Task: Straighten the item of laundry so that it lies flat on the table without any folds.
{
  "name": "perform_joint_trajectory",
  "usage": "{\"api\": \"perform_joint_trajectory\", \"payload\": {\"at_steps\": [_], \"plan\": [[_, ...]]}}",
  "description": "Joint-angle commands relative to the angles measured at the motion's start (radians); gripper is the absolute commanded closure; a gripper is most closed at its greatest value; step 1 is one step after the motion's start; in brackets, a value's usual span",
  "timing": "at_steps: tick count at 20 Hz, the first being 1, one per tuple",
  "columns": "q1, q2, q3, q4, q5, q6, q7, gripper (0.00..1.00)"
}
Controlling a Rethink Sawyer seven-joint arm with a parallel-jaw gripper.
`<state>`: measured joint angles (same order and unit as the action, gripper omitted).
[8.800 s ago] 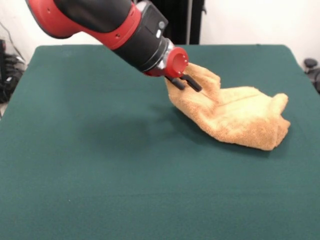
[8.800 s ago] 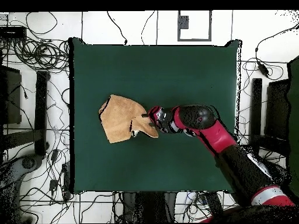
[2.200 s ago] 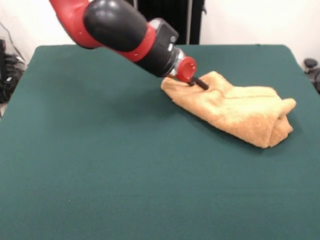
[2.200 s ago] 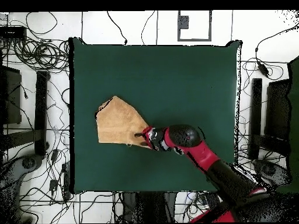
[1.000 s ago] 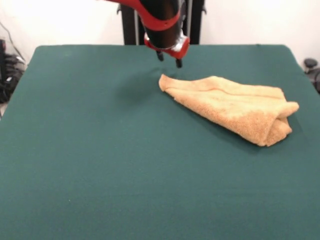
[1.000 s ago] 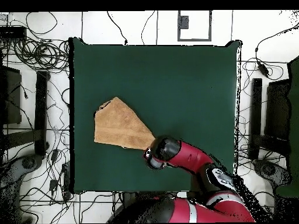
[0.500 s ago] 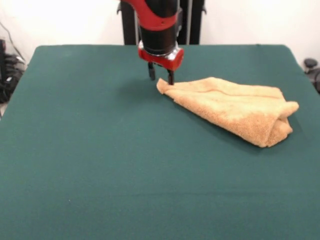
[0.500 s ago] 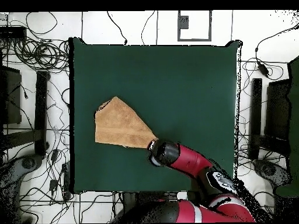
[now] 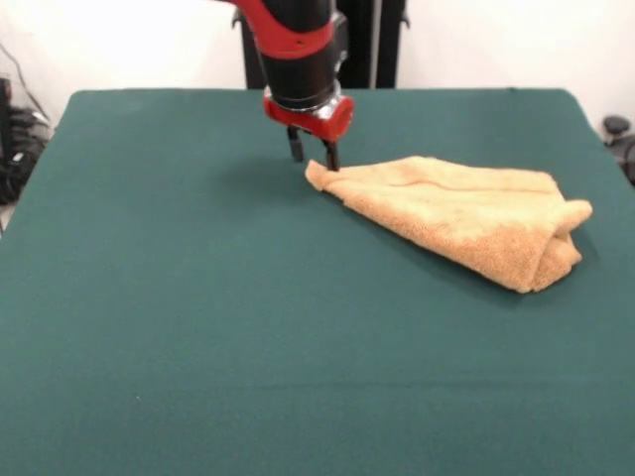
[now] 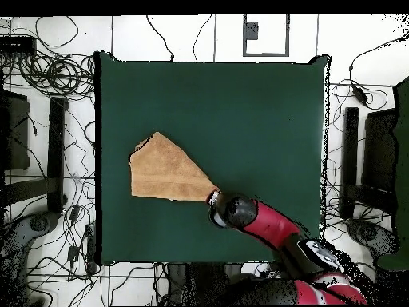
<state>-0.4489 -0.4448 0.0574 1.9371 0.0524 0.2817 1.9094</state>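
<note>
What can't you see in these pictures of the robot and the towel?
- Overhead view: the gripper's fingers are hidden under its own body.
- Both views: the inside layers of the folded towel, covered by its top layer.
- Front view: whether the jaws touch the towel's corner; too close to tell.

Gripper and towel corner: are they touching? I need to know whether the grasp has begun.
Touching: in the front view one finger of the open gripper meets the towel corner.

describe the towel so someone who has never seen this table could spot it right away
On the large dark green felt-covered table, look beside the red and black arm's claw. The folded orange-tan terry-cloth towel lies there, tapering to a corner at the claw. It is the only cloth item on the table.
</note>
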Motion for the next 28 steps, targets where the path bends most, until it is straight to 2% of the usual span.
{"api": "perform_joint_trajectory", "payload": {"at_steps": [1, 9, 16, 28], "plan": [[-0.081, 0.088, 0.245, 0.0, 0.03, -0.155, 0.129, 0.0], [-0.073, 0.073, 0.232, 0.027, 0.038, -0.279, 0.231, 0.0], [-0.1, 0.053, 0.277, 0.093, 0.067, -0.356, 0.294, 0.0], [-0.167, 0.044, 0.352, 0.171, 0.005, -0.475, 0.274, 0.0]]}}
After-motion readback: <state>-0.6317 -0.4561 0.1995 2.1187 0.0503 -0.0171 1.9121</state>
